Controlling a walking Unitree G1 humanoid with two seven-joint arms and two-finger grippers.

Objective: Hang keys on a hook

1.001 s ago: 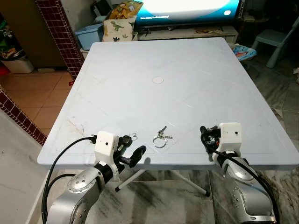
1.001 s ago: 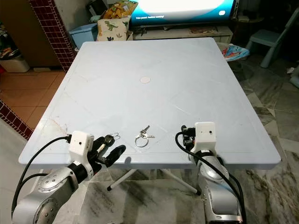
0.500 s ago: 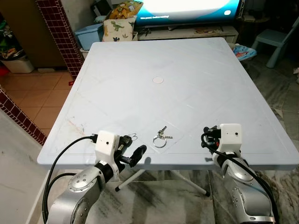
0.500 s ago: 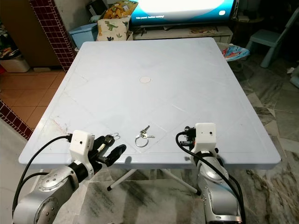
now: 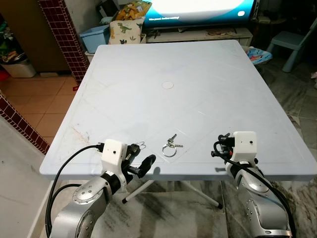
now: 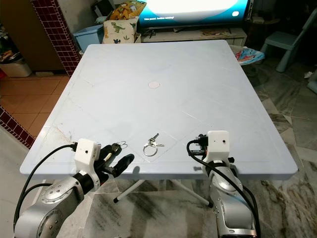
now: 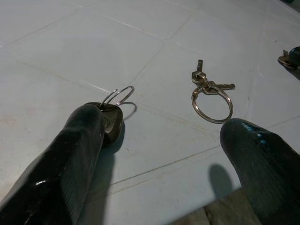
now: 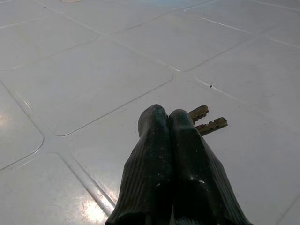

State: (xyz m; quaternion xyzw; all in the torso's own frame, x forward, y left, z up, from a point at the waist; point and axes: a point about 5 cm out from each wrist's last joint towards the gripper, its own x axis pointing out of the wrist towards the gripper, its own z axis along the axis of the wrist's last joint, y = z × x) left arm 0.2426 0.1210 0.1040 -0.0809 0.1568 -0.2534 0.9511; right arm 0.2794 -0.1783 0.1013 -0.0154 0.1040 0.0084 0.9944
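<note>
A silver key ring with small keys [image 5: 170, 146] [image 7: 211, 93] lies near the front edge of the pale table [image 5: 198, 74]. My left gripper [image 5: 140, 154] [image 7: 168, 126] is open at that edge, left of the ring. One of its fingers [image 7: 79, 140] touches a black key fob with a wire ring [image 7: 114, 117] [image 5: 135, 147]. My right gripper [image 5: 219, 147] [image 8: 168, 115] is shut to the right of the key ring, low over the table. Two brass keys [image 8: 207, 120] stick out past its fingertips.
A round white cap [image 5: 167, 85] marks the table's middle. Behind the table are a lit TV [image 5: 198, 9], a dinosaur cushion [image 5: 125, 29] and a blue bin [image 5: 95, 37]. A brick pillar [image 5: 62, 34] stands at the left, a light blue chair [image 5: 294, 42] at the right.
My right gripper has stayed in place, still shut. The left gripper and the key ring have stayed put.
</note>
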